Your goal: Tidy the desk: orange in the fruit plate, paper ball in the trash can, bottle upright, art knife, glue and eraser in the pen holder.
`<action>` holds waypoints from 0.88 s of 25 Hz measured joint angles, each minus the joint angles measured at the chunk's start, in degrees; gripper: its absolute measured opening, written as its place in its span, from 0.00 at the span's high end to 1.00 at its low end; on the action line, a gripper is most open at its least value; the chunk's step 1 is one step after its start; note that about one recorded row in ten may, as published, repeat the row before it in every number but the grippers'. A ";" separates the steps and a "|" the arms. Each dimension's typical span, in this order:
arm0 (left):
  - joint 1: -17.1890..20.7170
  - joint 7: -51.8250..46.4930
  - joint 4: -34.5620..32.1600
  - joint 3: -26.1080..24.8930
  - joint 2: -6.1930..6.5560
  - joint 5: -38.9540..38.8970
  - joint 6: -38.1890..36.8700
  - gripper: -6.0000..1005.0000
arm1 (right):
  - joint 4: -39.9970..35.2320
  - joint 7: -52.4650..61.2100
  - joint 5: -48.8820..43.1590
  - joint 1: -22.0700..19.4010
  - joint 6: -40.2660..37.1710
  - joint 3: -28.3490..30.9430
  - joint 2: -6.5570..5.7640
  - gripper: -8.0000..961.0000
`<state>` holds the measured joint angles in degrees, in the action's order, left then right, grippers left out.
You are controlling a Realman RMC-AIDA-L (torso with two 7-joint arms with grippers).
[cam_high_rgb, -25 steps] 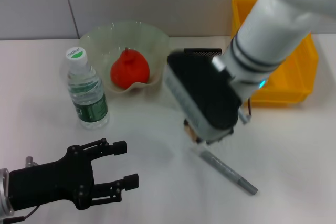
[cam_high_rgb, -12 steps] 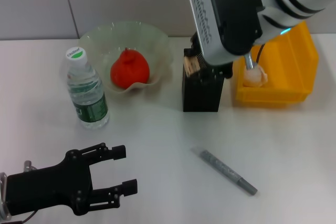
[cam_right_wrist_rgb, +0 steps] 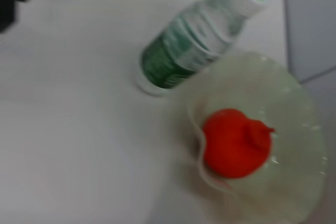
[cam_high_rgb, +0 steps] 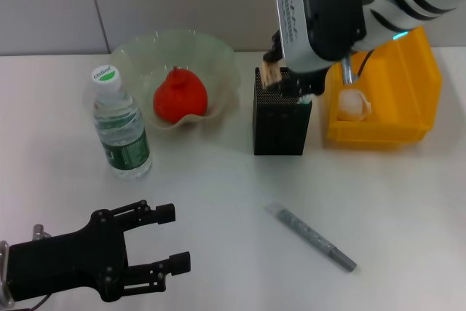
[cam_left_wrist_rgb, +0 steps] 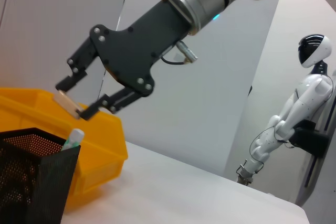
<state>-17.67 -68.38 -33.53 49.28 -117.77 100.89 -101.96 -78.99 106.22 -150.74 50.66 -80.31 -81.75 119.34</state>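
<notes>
left gripper (cam_high_rgb: pixel 178 237): idling near left, jaws gaping wide
bottle (cam_high_rgb: pixel 120 124): standing upright, left
orange (cam_high_rgb: pixel 180 95): sitting in fruit plate (cam_high_rgb: pixel 211 52)
right gripper (cam_left_wrist_rgb: pixel 79 97): hovering over pen holder (cam_high_rgb: pixel 280 125), pinching eraser (cam_left_wrist_rgb: pixel 68 103)
art knife (cam_high_rgb: pixel 312 237): lying near right
paper ball (cam_high_rgb: pixel 352 105): resting in trash can (cam_high_rgb: pixel 415 100)

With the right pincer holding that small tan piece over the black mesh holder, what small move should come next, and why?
Probably open the right pincer and drop the eraser into the pen holder. The left wrist view shows the eraser pinched just above the holder's rim, where the glue already stands. The art knife on the table comes after. The left pincer waits low, open.
</notes>
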 joint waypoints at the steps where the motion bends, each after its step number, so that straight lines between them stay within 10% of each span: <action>1: 0.00 0.00 0.01 0.02 0.00 0.00 -0.02 0.19 | 0.29 0.87 -0.68 -0.02 1.00 0.05 0.00 0.57; 22: -0.25 0.30 0.02 0.44 0.00 0.09 -0.10 0.19 | 10.05 32.74 -4.17 3.57 8.14 7.86 -0.18 0.57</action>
<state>-17.92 -68.08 -33.51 49.72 -117.77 100.98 -102.06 -68.95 138.96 -154.91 54.23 -72.17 -73.88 119.17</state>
